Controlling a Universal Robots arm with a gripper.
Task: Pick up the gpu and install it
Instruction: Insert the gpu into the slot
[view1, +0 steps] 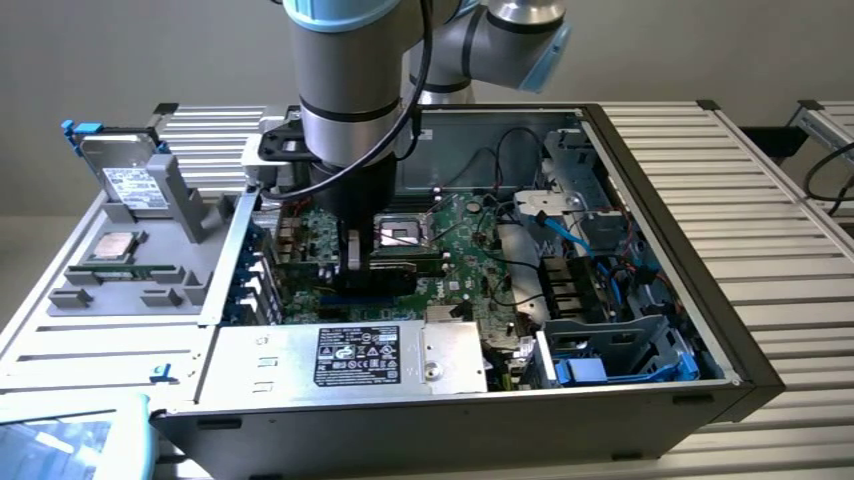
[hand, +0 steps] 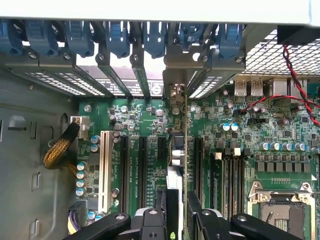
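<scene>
The tool (hand: 178, 221) is clamped shut on the gpu (hand: 177, 150), which stands on edge between and just beyond its fingers, over the motherboard (hand: 135, 125) inside the computer case (view1: 534, 425). The card's long axis runs straight away from the tool toward the rear slot brackets (hand: 150, 70), parallel to the black expansion slots (hand: 142, 170) beside it. Whether its lower edge is seated I cannot tell.

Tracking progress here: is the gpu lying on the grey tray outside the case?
No, the gpu stands edge-on in the gripper over the slots of the motherboard.
</scene>
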